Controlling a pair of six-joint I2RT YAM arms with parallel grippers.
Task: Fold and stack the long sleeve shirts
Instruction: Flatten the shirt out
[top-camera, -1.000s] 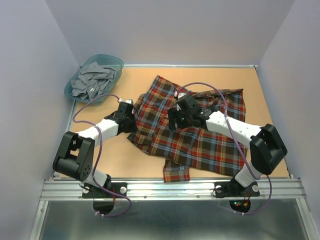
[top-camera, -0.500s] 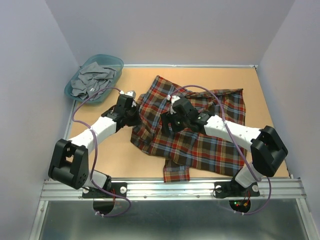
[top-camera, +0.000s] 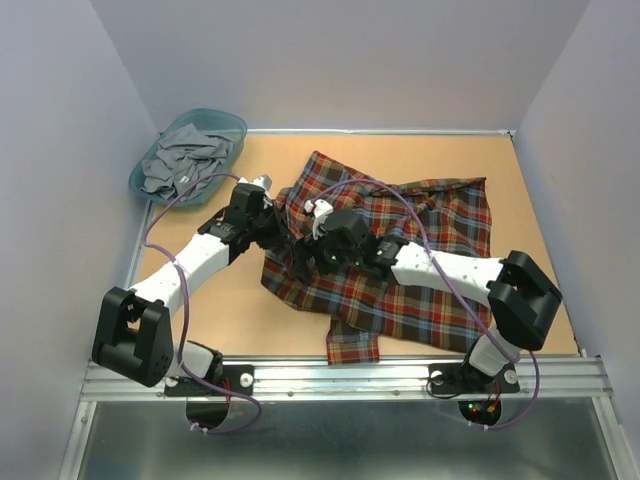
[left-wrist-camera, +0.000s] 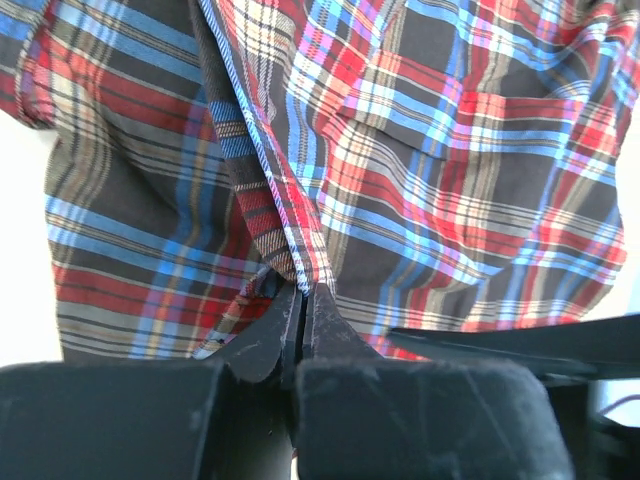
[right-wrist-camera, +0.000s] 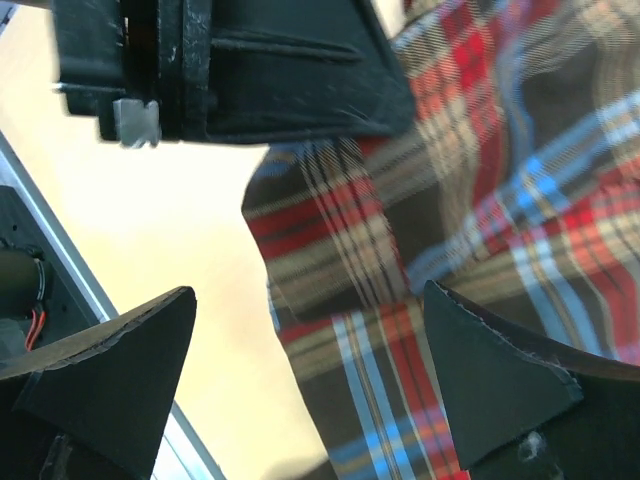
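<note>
A fold of the plaid shirt (left-wrist-camera: 430, 170) is clamped between the closed jaws of the left gripper (left-wrist-camera: 303, 292). In the left wrist view a hemmed edge of the cloth is seen running down into the seam where the two black fingers meet, and the fabric is drawn into a ridge from that spot. From above, the left gripper (top-camera: 278, 230) is placed at the left edge of the plaid shirt (top-camera: 440, 225), towards its far side.

The right gripper (right-wrist-camera: 308, 300) is held with its jaws spread wide, and nothing is gripped between them. Through the gap, a border of the plaid shirt (right-wrist-camera: 480, 200) and a strip of bare table (right-wrist-camera: 200, 250) are seen below. Whether the fingertips touch the cloth cannot be told. The black body of the left gripper (right-wrist-camera: 230, 70) fills the top of that view, so the two are close together. In the top view the right gripper (top-camera: 305, 258) is found just near and right of the left one, over the left part of the shirt, with its arm stretched across the cloth from the right.

The shirt is spread, rumpled, over the middle and right of the tan table (top-camera: 230, 310), with one part reaching towards the near edge. A teal basket (top-camera: 215, 116) filled with grey garments (top-camera: 185, 160) is set in the far left corner, apart from the shirt. Purple cables (top-camera: 160, 215) are looped along both arms.
</note>
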